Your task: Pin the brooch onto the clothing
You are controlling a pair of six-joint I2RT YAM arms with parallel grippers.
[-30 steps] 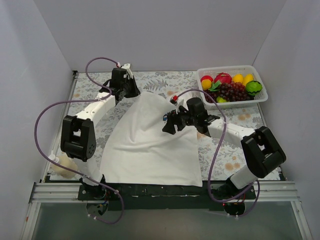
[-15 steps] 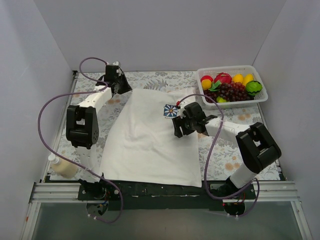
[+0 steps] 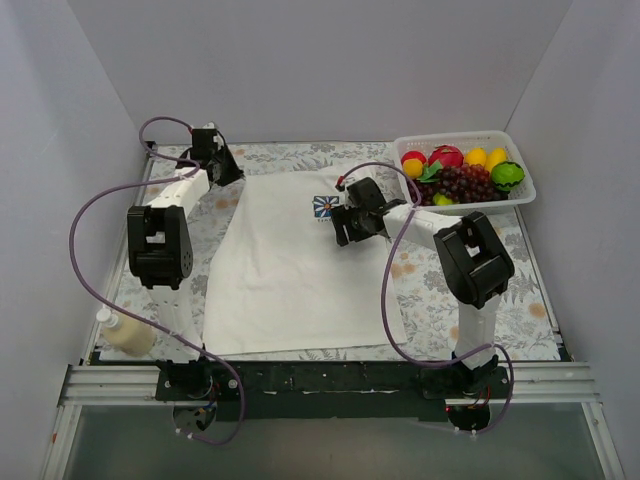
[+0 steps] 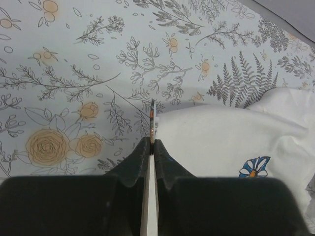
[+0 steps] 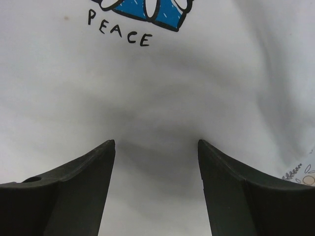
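Note:
The white T-shirt (image 3: pixel 290 270) lies spread flat on the table. The print (image 3: pixel 325 207), a blue square with a white flower, sits on the shirt's upper part, with black letters PEACE under it. It also shows in the right wrist view (image 5: pixel 142 7) and the left wrist view (image 4: pixel 254 167). My right gripper (image 3: pixel 343 228) is open and empty just over the shirt (image 5: pixel 157 98), on the near side of the print. My left gripper (image 3: pixel 222 172) is at the shirt's far left corner (image 4: pixel 221 137). It is shut on a thin white, orange-tipped strip (image 4: pixel 152 118) that looks like the shirt's edge.
A white basket (image 3: pixel 455 137) of toy fruit stands at the back right. A pale bottle (image 3: pixel 125 335) lies at the front left corner. A flowered cloth (image 3: pixel 450 290) covers the table. White walls close in the left, back and right.
The shirt, held up and bunched between both grippers a second ago, now lies flat and further back-left. The right gripper has let go and opened. The print has come into view.

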